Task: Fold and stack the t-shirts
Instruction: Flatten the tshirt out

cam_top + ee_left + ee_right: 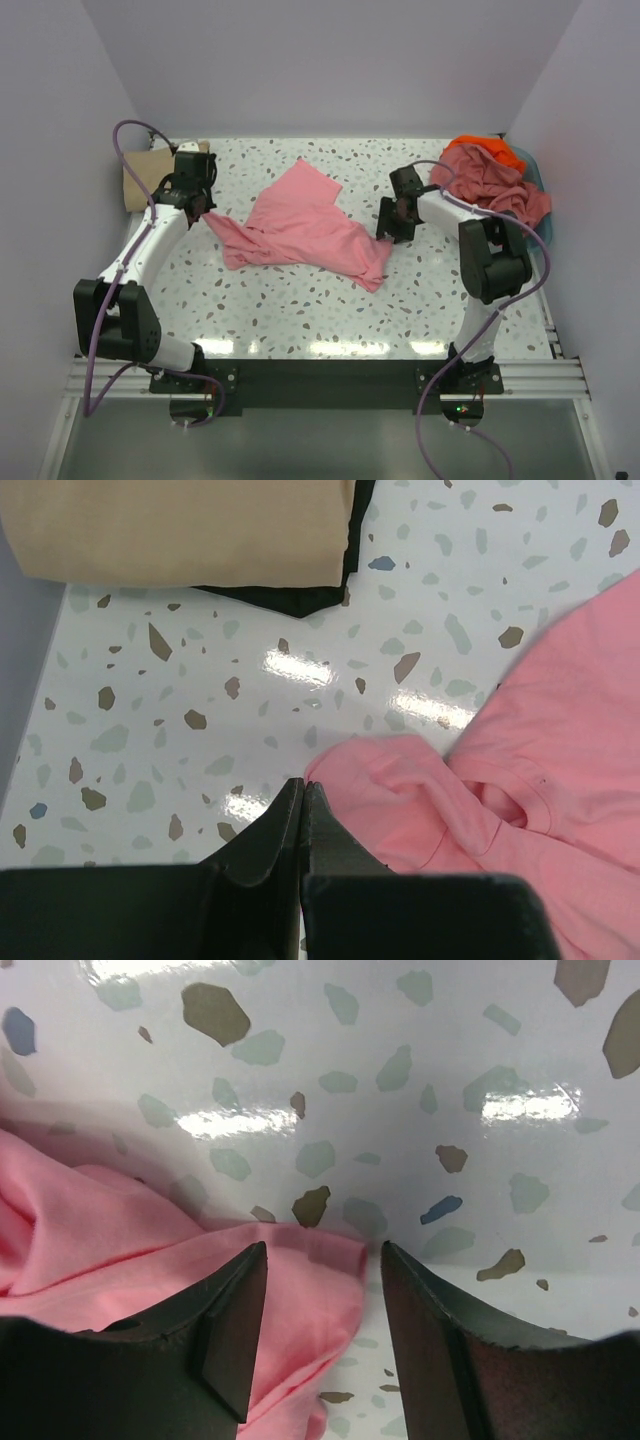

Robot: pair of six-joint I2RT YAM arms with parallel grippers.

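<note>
while the tabletop (300,320) bears the light pink t-shirt (300,230) rumpled at its middle (heap of shirts (490,180) at right, folded tan t-shirt (140,180) far left), flattening looks like the step in hand. left claw (303,785) is clamped on the shirt's left corner; right claw (325,1250), jaws apart, straddles the right hem and must close, then pull taut.
</note>
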